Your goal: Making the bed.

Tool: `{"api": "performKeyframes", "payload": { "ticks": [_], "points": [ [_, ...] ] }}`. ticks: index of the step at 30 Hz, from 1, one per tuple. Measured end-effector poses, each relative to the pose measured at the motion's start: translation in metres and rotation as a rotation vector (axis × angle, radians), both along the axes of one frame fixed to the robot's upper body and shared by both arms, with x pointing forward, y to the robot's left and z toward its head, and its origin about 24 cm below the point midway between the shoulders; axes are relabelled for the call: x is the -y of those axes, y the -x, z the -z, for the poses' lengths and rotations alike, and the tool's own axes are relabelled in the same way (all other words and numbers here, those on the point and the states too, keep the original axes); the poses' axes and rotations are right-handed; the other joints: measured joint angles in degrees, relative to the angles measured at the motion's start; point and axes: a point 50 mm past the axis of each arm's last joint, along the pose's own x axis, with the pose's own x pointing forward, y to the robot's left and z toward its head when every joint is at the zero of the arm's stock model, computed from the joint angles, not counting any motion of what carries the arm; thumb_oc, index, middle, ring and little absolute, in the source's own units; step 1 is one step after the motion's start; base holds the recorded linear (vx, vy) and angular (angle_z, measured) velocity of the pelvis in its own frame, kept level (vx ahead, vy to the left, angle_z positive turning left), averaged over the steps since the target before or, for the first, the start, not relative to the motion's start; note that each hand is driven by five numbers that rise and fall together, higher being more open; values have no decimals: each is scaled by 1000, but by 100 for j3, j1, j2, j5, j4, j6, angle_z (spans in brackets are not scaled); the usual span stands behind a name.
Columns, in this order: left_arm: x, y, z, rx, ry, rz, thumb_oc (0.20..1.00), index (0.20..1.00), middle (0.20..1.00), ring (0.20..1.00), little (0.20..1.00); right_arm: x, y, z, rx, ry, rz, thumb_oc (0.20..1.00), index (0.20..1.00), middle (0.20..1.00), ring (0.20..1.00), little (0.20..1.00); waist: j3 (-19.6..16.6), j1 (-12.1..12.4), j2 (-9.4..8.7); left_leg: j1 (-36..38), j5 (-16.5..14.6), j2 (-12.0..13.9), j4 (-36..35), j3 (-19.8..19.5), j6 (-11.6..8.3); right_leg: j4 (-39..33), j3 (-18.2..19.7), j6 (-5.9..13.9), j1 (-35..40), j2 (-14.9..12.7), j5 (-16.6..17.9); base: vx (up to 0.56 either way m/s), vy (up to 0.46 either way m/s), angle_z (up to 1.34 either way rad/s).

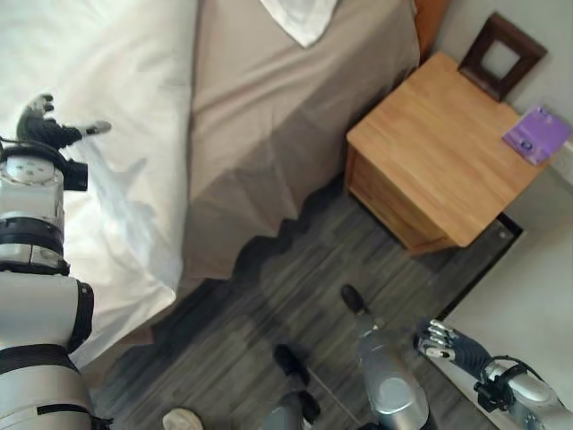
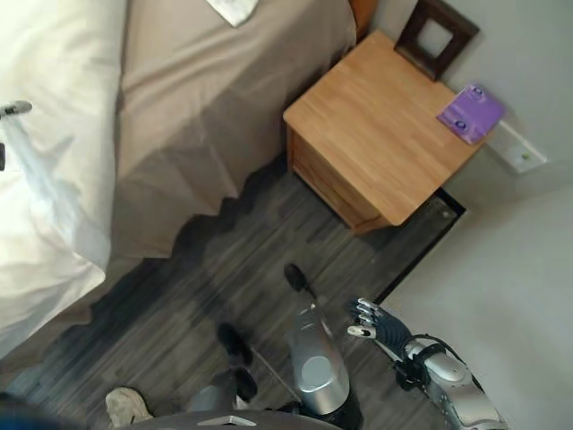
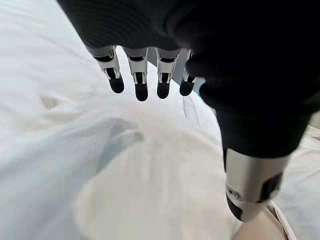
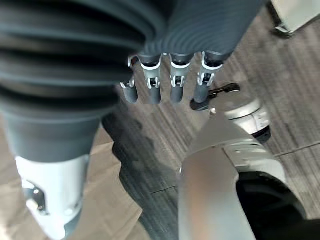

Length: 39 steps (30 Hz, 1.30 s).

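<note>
A white duvet [image 1: 98, 107] covers the left part of the bed, its edge hanging near the floor. Beside it the taupe sheet [image 1: 269, 116] lies bare and drapes over the bed's side. A white pillow corner [image 1: 300, 18] shows at the head of the bed. My left hand [image 1: 45, 125] hovers over the duvet with fingers straight and relaxed, holding nothing; in the left wrist view its fingers [image 3: 141, 80] hang above the white cloth [image 3: 125, 175]. My right hand [image 1: 443, 340] hangs low at my side over the floor, its fingers [image 4: 172, 82] relaxed and empty.
A wooden nightstand [image 1: 439, 152] stands right of the bed, with a purple booklet [image 1: 535, 134] on it and a dark picture frame [image 1: 501, 54] leaning at the wall. Dark wood-plank floor [image 1: 269, 296] runs between bed and nightstand. A grey wall is at the right.
</note>
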Motion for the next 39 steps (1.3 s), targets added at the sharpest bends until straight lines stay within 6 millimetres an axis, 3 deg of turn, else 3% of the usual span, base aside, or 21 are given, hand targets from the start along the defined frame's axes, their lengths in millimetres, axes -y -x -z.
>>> {"api": "performKeyframes", "payload": {
  "ticks": [4, 9, 12, 16, 18, 22, 26, 28, 34, 39],
  "points": [
    [10, -7, -4, 24, -15, 19, 1000, 1000, 1000, 1000, 1000, 0, -9, -4, 31, 7, 4, 1000, 1000, 1000, 1000, 1000, 8, 38, 14, 17, 47, 39, 1, -18, -22, 184, -100, -53, 7, 65, -144, 66, -69, 12],
    [42, -28, 10, 11, -1, 125, 1000, 1000, 1000, 1000, 1000, -2, -9, 2, 1, 18, -15, 1000, 1000, 1000, 1000, 1000, -8, 152, -50, 268, 106, 79, 44, -221, -92, 1176, -252, -131, -75, 140, -758, 10, -92, 21],
    [50, -32, 2, 26, -26, 153, 1000, 1000, 1000, 1000, 1000, -1, -12, 2, 9, 26, -7, 1000, 1000, 1000, 1000, 1000, -12, 262, -27, 234, 282, 88, 40, -121, -57, 1385, -474, -128, -49, 116, -868, 55, -11, 36],
    [53, -33, 1, 34, -31, 164, 1000, 1000, 1000, 1000, 1000, 14, -11, -3, 32, 56, 38, 1000, 1000, 1000, 1000, 1000, -10, 323, -19, 257, 198, 18, 186, -194, -66, 1473, -593, -190, 103, 31, -960, 77, 6, 31],
    [51, -33, 2, 34, -27, 157, 1000, 1000, 1000, 1000, 1000, 21, -9, -2, 22, 68, 58, 1000, 1000, 1000, 1000, 1000, -13, 398, -42, 276, 124, -152, 203, -479, -34, 1460, -275, -168, 136, 45, -944, 98, 54, -6],
    [47, -30, 5, 23, -26, 143, 1000, 1000, 1000, 1000, 1000, 18, -6, 1, 8, 68, 55, 1000, 1000, 1000, 1000, 1000, 13, 529, -177, 475, 68, -331, 155, -608, 60, 1209, 200, -51, 326, 68, -723, 90, 112, -29],
    [34, -24, 10, 11, -16, 95, 1000, 1000, 1000, 1000, 1000, 5, 4, 12, -32, 24, 35, 1000, 1000, 1000, 1000, 1000, -90, 537, -501, 647, 60, -336, 17, -237, 81, 681, 637, 15, 508, 101, -494, 86, 206, -39],
    [33, -23, 10, 5, -19, 88, 1000, 1000, 1000, 1000, 1000, -1, 8, 16, -51, 1, 21, 1000, 1000, 1000, 1000, 1000, -105, 538, -583, 625, 52, -360, 10, -123, 95, 507, 748, 34, 504, 88, -363, 47, 103, -33],
    [30, -21, 7, -25, -81, 77, 1000, 1000, 1000, 1000, 1000, -21, 11, 25, -92, -47, -43, 1000, 1000, 1000, 1000, 1000, -110, 528, -600, 592, 3, -300, -17, 46, 48, 230, 843, 26, 497, 134, -123, 25, 49, -17],
    [36, -24, 5, -25, -105, 100, 1000, 1000, 1000, 1000, 1000, -25, 2, 21, -69, -55, -54, 1000, 1000, 1000, 1000, 1000, -110, 533, -588, 526, 11, -230, 12, 47, 50, 191, 804, -34, 444, 196, -26, 10, 1, -2]
  ]
}}
